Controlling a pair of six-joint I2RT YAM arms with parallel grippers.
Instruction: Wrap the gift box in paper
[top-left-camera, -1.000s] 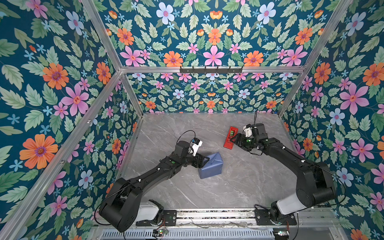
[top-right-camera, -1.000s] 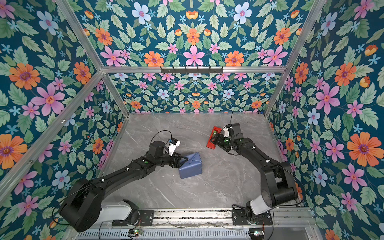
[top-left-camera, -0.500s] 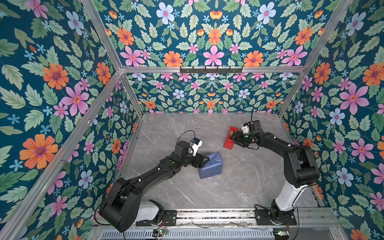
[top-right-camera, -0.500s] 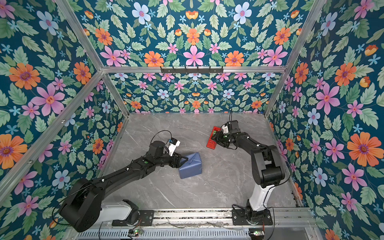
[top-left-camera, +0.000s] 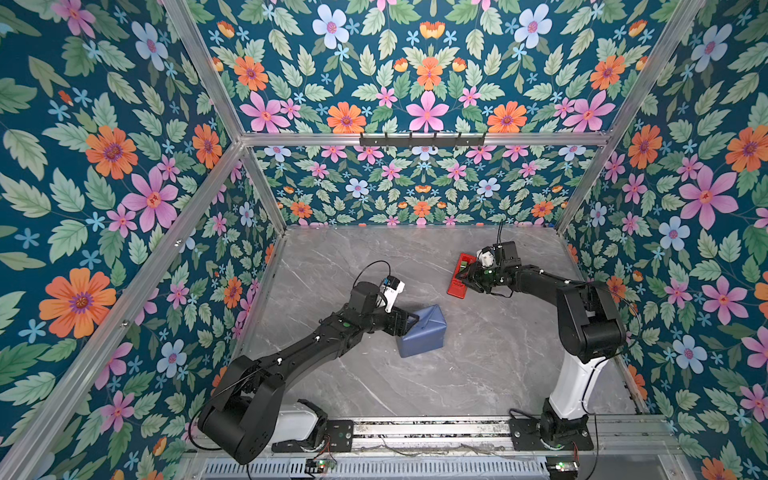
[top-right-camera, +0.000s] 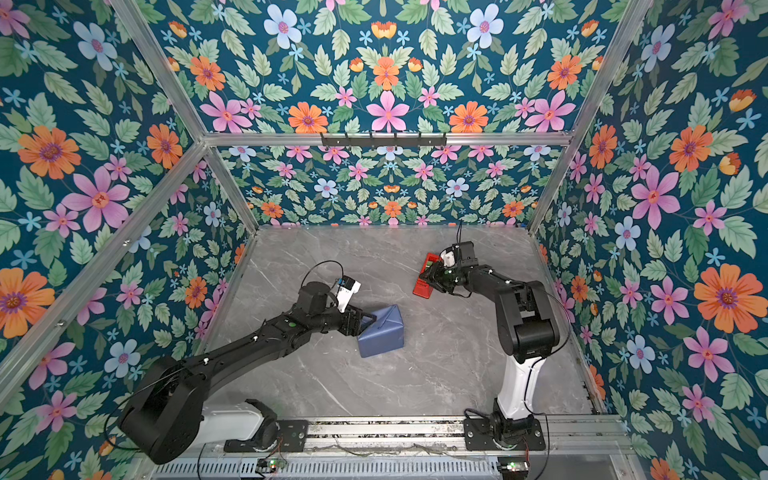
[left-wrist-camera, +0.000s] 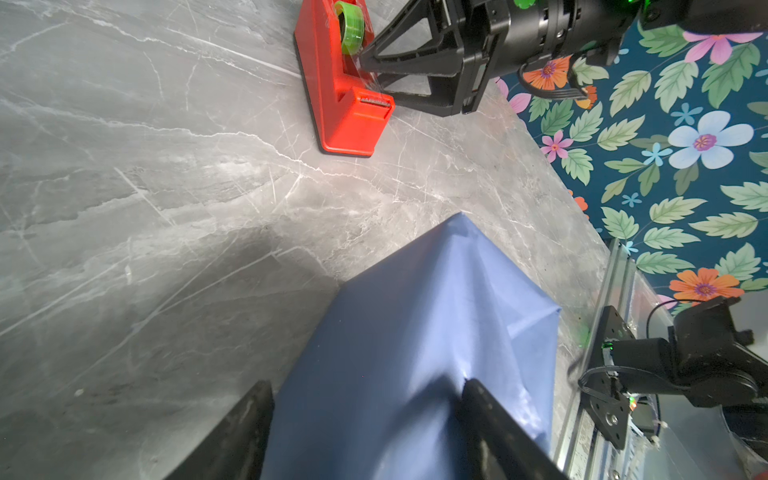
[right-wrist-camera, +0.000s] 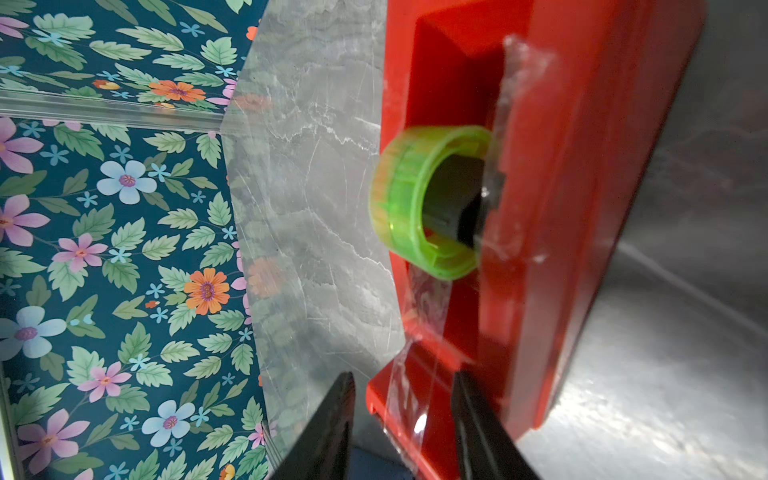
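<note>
Looking down in both top views: my left hand (top-left-camera: 409, 322) is clamped wide on the paper (top-left-camera: 423, 337), a slate-blue parcel stood on edge mid-table, the gift box hidden inside it, I take it. My right hand (top-left-camera: 464, 275) is at the red tape dispenser (top-left-camera: 456, 286), further back and to the right, well apart from the parcel.

Left wrist view: one finger (left-wrist-camera: 482, 411) dents the paper and the other lies alongside the opposite face. A pointed flap sticks out at the far end, w/ no tape on it that I can see.

Right wrist view: jaws abt half in, the clear tape strip (right-wrist-camera: 415, 374) from the green roll (right-wrist-camera: 415, 199) between them. Nothing pinched, though blur near the tips makes contact hard to call.

Step in hand, as I judge it: fetch a piece of tape. To do it well, nip the strip flat, not the red body. Pull out along the dispenser, then down over the cutter (left-wrist-camera: 376, 101). Left grip must hold firm so the folds don't spring.

The table (top-left-camera: 478, 374) is smooth grey marble-look, so the dispenser may slide. Floral walls (top-left-camera: 374, 83) on three sides and a rail (top-left-camera: 415, 428) in front leave little elbow room.
</note>
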